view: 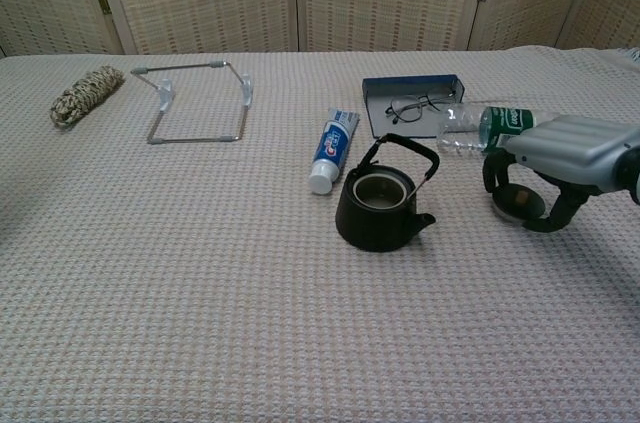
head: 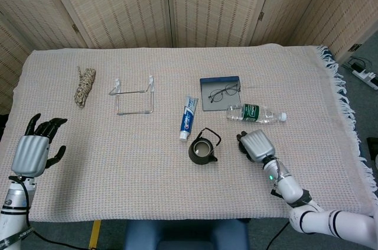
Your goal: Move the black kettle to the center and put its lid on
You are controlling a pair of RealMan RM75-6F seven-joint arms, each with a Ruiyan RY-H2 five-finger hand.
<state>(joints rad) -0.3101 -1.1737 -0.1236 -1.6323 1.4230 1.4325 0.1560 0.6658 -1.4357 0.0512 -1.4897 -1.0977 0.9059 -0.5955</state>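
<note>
The black kettle (head: 201, 149) (view: 380, 208) stands upright near the table's middle, handle raised, mouth uncovered. Its round lid (view: 518, 203) lies on the cloth just right of it. My right hand (head: 255, 143) (view: 560, 158) is arched over the lid, a finger curled down at the lid's left edge and the thumb at its right edge, so it grips the lid. From the head view the hand hides the lid. My left hand (head: 35, 146) hovers at the table's left edge with fingers spread, holding nothing.
A toothpaste tube (head: 187, 117) lies just behind the kettle. A water bottle (head: 257, 113) lies on its side behind my right hand, next to a blue case with glasses (head: 220, 92). A wire rack (head: 134, 95) and a rope bundle (head: 85, 85) sit far left.
</note>
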